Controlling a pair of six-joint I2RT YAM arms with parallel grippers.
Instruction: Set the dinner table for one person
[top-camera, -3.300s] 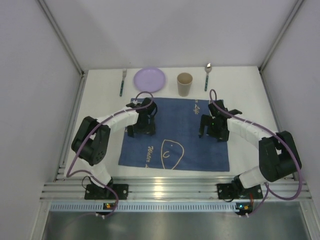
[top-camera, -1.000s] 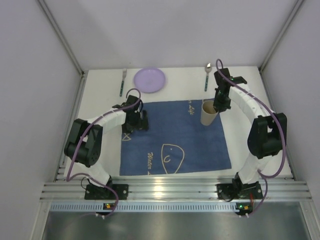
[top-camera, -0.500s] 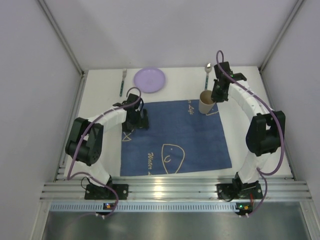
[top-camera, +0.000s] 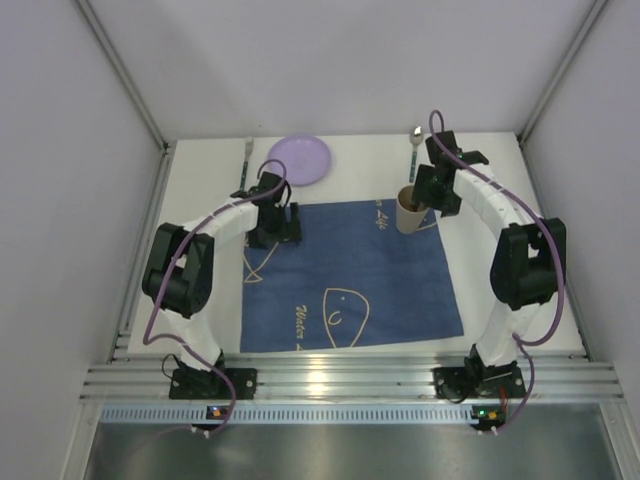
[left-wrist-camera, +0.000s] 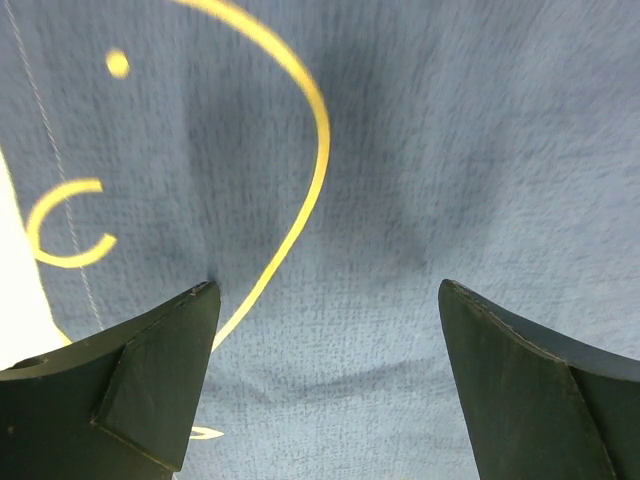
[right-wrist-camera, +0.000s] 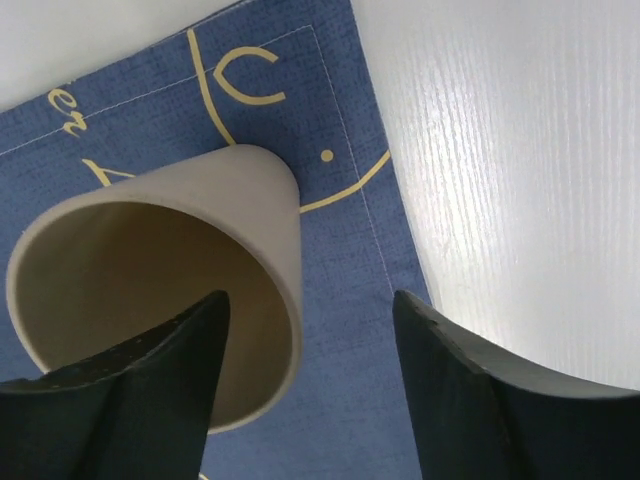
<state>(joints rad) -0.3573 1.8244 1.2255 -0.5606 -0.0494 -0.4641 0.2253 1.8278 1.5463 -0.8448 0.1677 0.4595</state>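
Observation:
The white dinner table (top-camera: 200, 185) carries a dark blue placemat (top-camera: 350, 270) with yellow line drawings. A beige cup (top-camera: 410, 210) stands on the mat's far right corner. My right gripper (top-camera: 432, 192) is open over it. In the right wrist view the right gripper (right-wrist-camera: 310, 297) straddles the wall of the cup (right-wrist-camera: 150, 300), one finger over the mouth and one outside, not pinching. My left gripper (top-camera: 272, 222) is open and empty over the mat's far left corner. In the left wrist view the left gripper (left-wrist-camera: 325, 288) hangs just above slightly wrinkled cloth (left-wrist-camera: 400, 150).
A lilac plate (top-camera: 300, 158) lies at the back of the table. A fork (top-camera: 245, 165) lies to its left. A spoon (top-camera: 414, 150) lies at the back right, just beyond the right gripper. Grey walls and metal rails close in the table.
The cup has gone from the bare table at the back onto the mat's far right corner, with the right gripper. The left gripper moved slightly back near the mat's far left corner.

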